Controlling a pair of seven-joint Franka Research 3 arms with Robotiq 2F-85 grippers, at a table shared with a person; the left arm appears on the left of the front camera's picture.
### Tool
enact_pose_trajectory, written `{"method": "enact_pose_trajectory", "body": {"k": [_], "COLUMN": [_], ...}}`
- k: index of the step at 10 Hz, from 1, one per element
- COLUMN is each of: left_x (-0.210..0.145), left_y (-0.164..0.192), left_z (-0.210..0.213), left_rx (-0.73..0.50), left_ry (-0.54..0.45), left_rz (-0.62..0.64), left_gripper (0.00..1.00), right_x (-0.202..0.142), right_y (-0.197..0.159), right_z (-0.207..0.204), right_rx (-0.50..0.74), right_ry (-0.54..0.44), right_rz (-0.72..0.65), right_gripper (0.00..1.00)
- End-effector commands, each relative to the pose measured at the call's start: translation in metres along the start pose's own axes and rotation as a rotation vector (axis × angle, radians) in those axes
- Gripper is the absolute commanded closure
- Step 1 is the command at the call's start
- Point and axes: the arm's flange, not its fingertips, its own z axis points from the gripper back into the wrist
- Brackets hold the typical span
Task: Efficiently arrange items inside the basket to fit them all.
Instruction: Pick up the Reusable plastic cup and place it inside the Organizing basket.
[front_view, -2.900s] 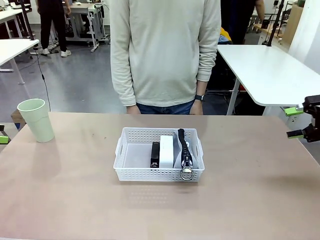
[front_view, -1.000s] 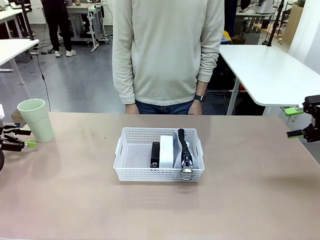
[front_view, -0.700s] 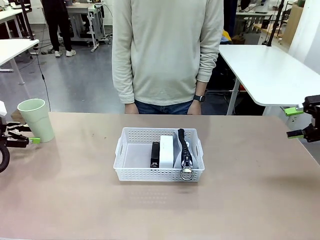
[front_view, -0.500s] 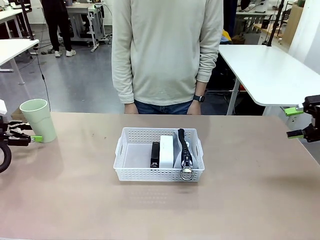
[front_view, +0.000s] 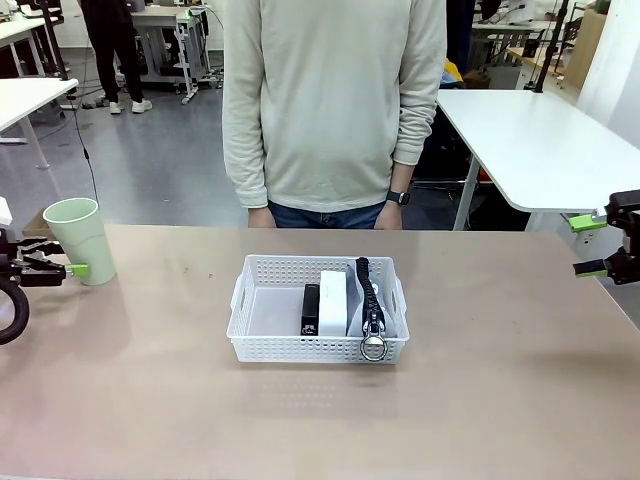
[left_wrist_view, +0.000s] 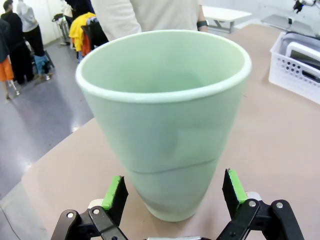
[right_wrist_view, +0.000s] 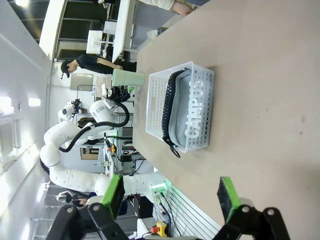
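Readable print: your right wrist view shows large white letters, sideways, on the near lattice wall of the basket (right_wrist_view: 192, 107); they look like "CAMPUS", though I cannot vouch for each letter. No other writing is legible.

Hidden or cut off: in the front view the left gripper (front_view: 62, 259) sits at the left edge of the frame, only its fingers, their black linkages, part of its body and a loop of black cable showing. The right gripper (front_view: 592, 245) is cut by the right edge, upper half. The stapler (front_view: 311, 308) is partly hidden behind the basket's front wall.

Shapes and materials: the cup (left_wrist_view: 165, 117) is pale green, smooth, tapered, upright on the matt tan table (front_view: 150, 400), left of centre and well apart from the basket. Your left gripper's jaws are spread, one green pad (left_wrist_view: 113, 192) each side of the cup's base, a gap visible on both. Right gripper is likewise spread, holding nothing. In the basket's right half: black stapler, white box (front_view: 334, 300), grey pouch (front_view: 368, 305) on edge, its metal ring (front_view: 374, 347) at the front wall.
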Motion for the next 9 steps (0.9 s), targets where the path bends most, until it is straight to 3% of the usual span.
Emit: {"method": "enact_pose_trajectory", "body": {"k": [1,9], "left_x": [-0.005,0.006], "left_y": [0.007,0.0], "left_z": [-0.009,-0.014], "left_rx": [0.04,0.026], "left_ry": [-0.019,-0.184], "left_rz": [0.002,-0.016], "left_gripper": [0.0,0.0], "right_x": [-0.001,-0.001], "right_y": [0.002,0.002], "right_z": [0.003,0.003], "right_rx": [-0.004,-0.004], "right_ry": [0.01,0.01], "right_rz": [-0.01,-0.01], "right_gripper": [0.0,0.0]}}
